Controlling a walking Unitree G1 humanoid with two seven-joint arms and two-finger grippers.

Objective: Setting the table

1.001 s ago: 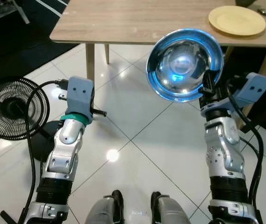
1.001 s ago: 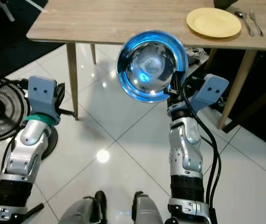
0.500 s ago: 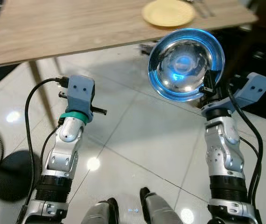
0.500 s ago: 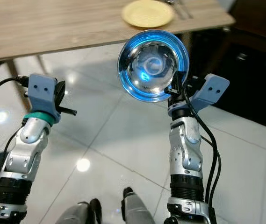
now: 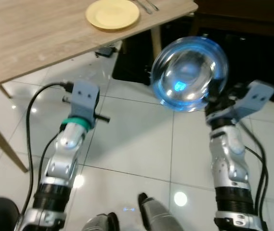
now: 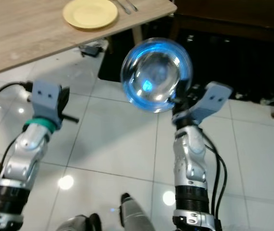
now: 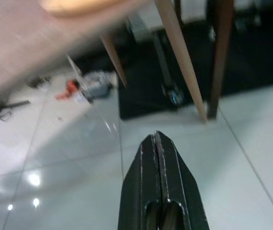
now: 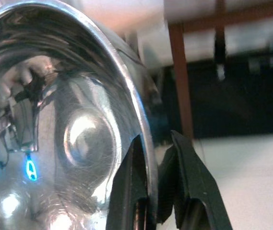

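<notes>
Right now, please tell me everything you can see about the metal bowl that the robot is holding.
The metal bowl is round, shiny and looks like polished steel, with a thin rim and a small flat base. It reflects the room and a blue light. It is empty and tilted up on its edge, its hollow facing the head camera. The right gripper pinches its rim, one finger inside and one outside. It hangs in the air above the white tiled floor, apart from the wooden table.

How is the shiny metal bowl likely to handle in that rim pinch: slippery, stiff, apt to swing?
The metal bowl looks rigid and polished, so probably slippery. The right gripper pinches only its rim, and it hangs tilted over the floor, so it may pivot or slip.
</notes>
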